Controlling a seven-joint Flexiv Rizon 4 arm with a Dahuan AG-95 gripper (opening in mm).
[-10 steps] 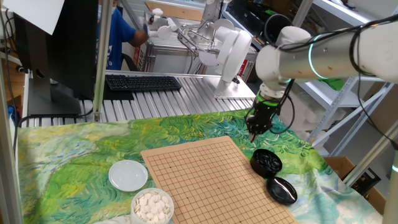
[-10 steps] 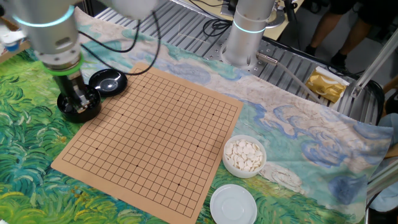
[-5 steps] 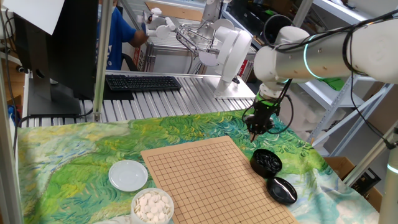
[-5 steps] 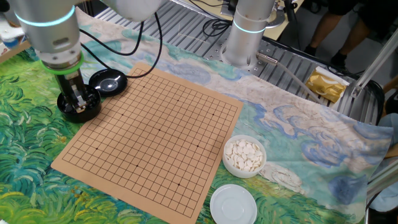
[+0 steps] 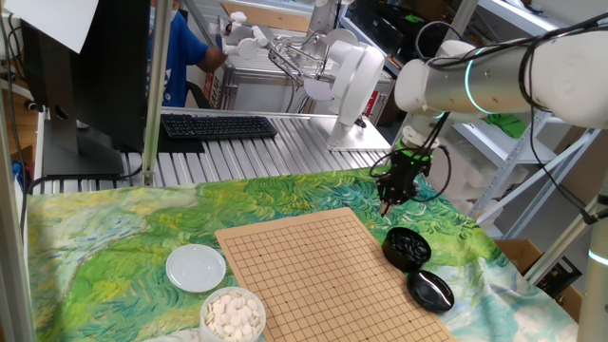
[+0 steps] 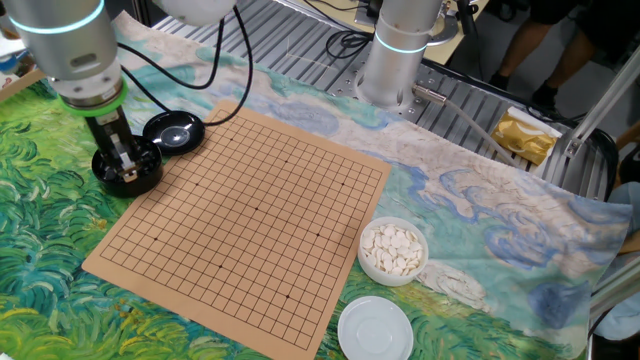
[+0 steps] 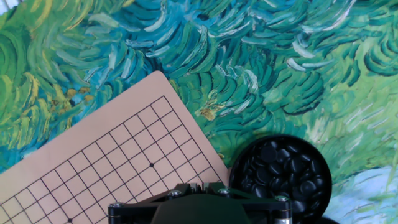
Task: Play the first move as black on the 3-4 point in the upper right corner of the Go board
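The Go board (image 5: 313, 275) lies on the painted cloth with no stones on it; it also shows in the other fixed view (image 6: 250, 210). A black bowl of black stones (image 5: 407, 247) stands just off its corner. My gripper (image 5: 386, 205) hangs a little above that bowl (image 6: 125, 172), near the board's edge. In the hand view its jaws (image 7: 194, 185) stand close together with something small and dark between them, the stone itself barely visible. The board corner's star dot (image 7: 151, 164) lies just ahead of the fingers, and the bowl (image 7: 283, 168) is to the right.
The black bowl's lid (image 5: 429, 290) lies beside it. A bowl of white stones (image 6: 392, 250) and its white lid (image 6: 375, 328) sit off the board's opposite side. The arm's base (image 6: 400, 50) stands behind the board. A keyboard (image 5: 218, 125) is on the far bench.
My gripper has stayed where it was. Nothing else has moved.
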